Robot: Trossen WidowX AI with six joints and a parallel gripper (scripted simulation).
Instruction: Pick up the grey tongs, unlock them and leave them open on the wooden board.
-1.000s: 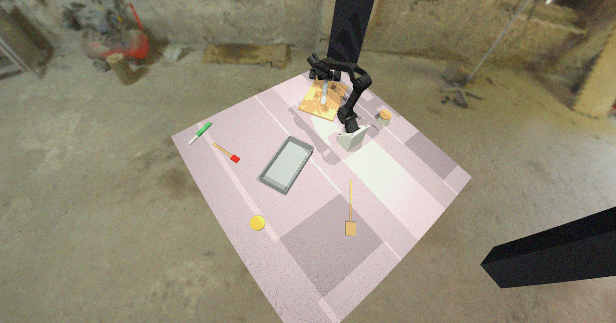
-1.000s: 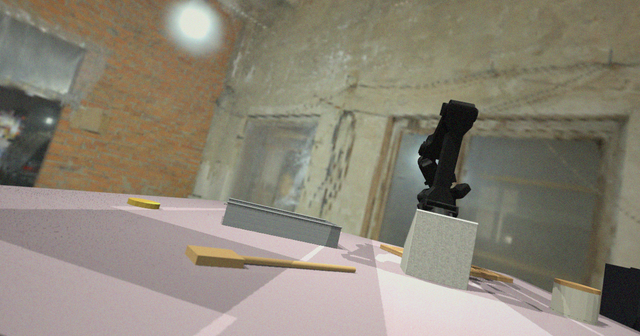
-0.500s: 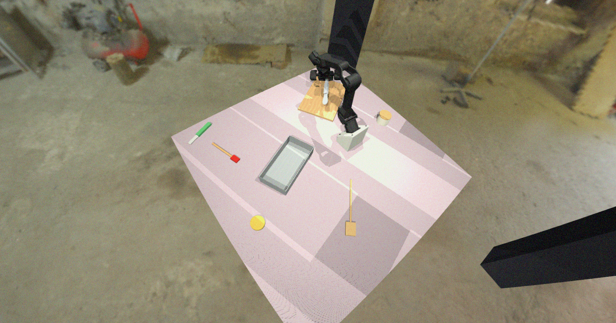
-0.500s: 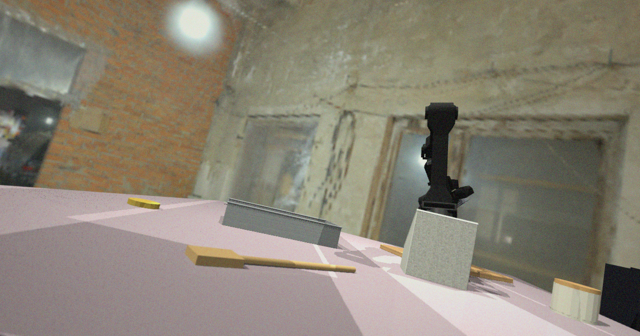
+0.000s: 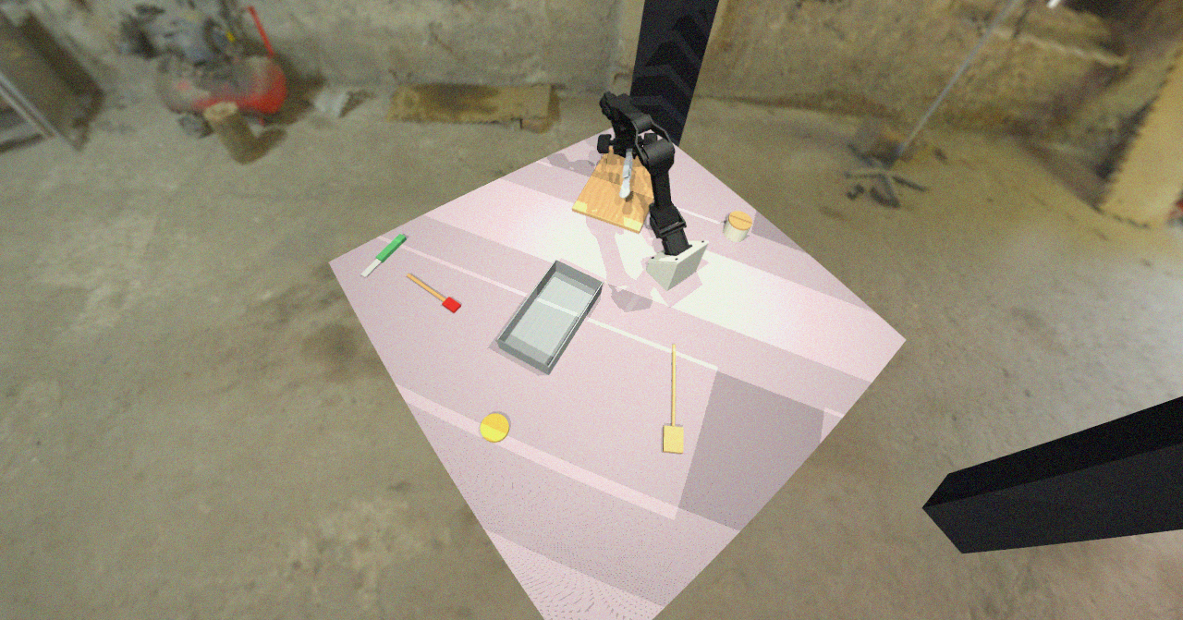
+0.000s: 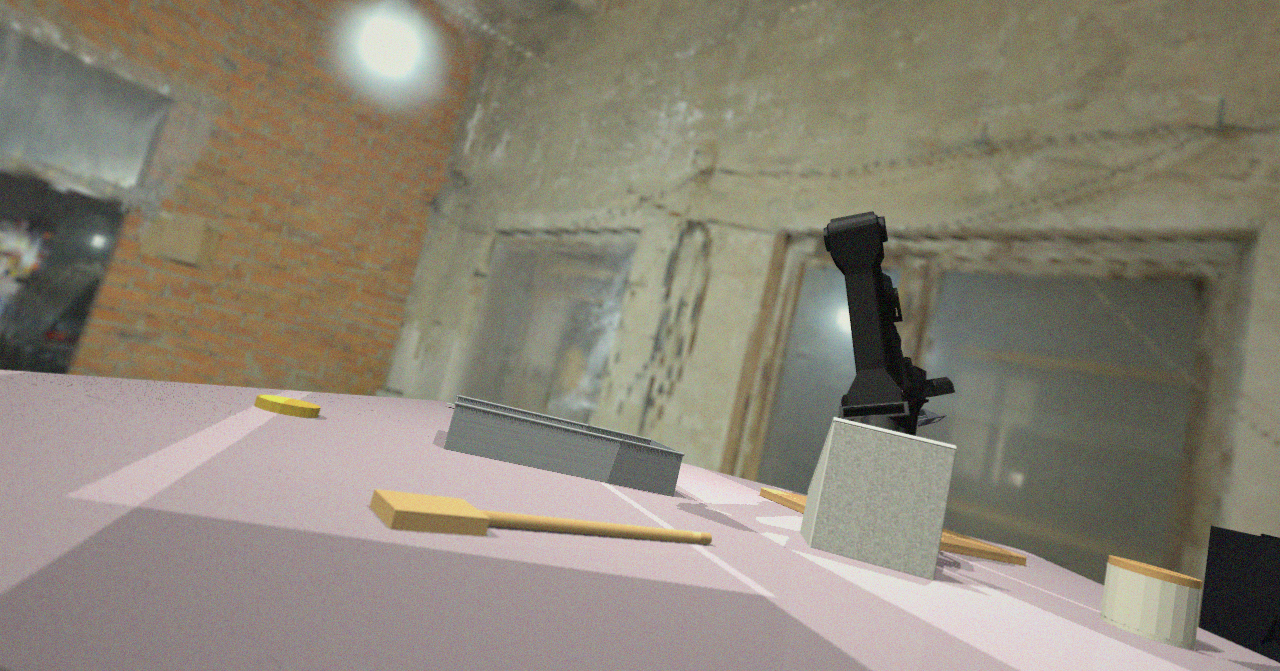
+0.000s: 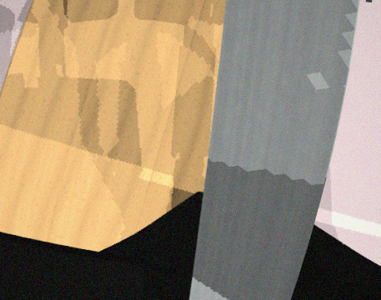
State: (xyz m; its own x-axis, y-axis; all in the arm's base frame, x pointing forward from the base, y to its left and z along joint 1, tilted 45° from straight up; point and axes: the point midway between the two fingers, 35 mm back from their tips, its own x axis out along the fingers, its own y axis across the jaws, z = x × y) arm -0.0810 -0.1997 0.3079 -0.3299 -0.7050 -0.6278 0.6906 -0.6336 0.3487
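My gripper is shut on the grey tongs. It is above the back part of the wooden board. In the top view one end of the tongs reaches out from the fingers toward the camera, over the board. The wrist view shows one broad grey arm of the tongs between the black fingers. Whether the arms are spread or locked, and whether the tongs touch the board, I cannot tell. The roasting tin stands apart with no tongs across it.
My arm's pale base block stands in front of the board. A lidded pot is to its right. A yellow spatula, yellow disc, red-headed tool and green-handled knife lie elsewhere.
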